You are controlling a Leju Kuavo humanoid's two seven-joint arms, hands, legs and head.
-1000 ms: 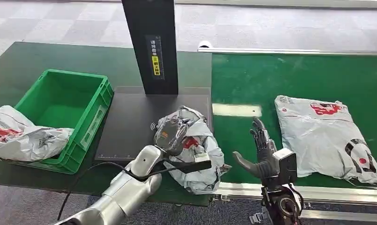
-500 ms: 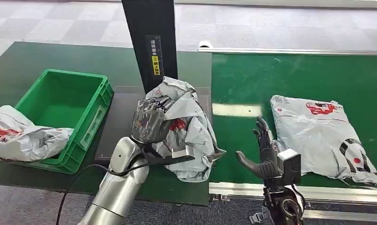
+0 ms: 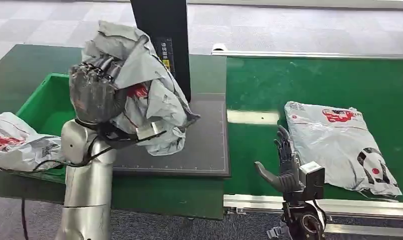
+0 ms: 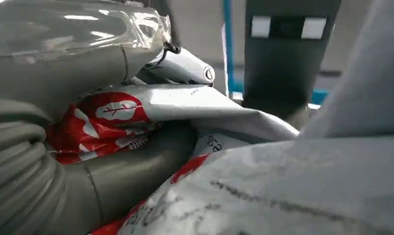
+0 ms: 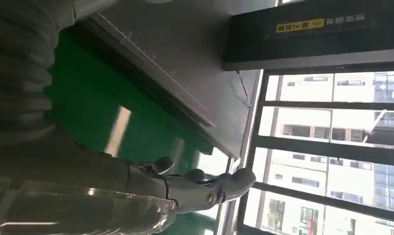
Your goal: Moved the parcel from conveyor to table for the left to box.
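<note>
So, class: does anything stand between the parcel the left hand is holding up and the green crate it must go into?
Nothing visible blocks it. The left hand holds the crumpled grey parcel mostly above the black plate beside the green crate, whose interior looks open; another grey parcel drapes over its near-left rim.

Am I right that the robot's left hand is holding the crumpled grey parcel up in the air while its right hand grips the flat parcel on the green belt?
Not quite. The left hand does hold the crumpled grey parcel aloft, but the right hand grips nothing: the head view shows it open, fingers apart, beside the flat parcel on the green belt.
</note>
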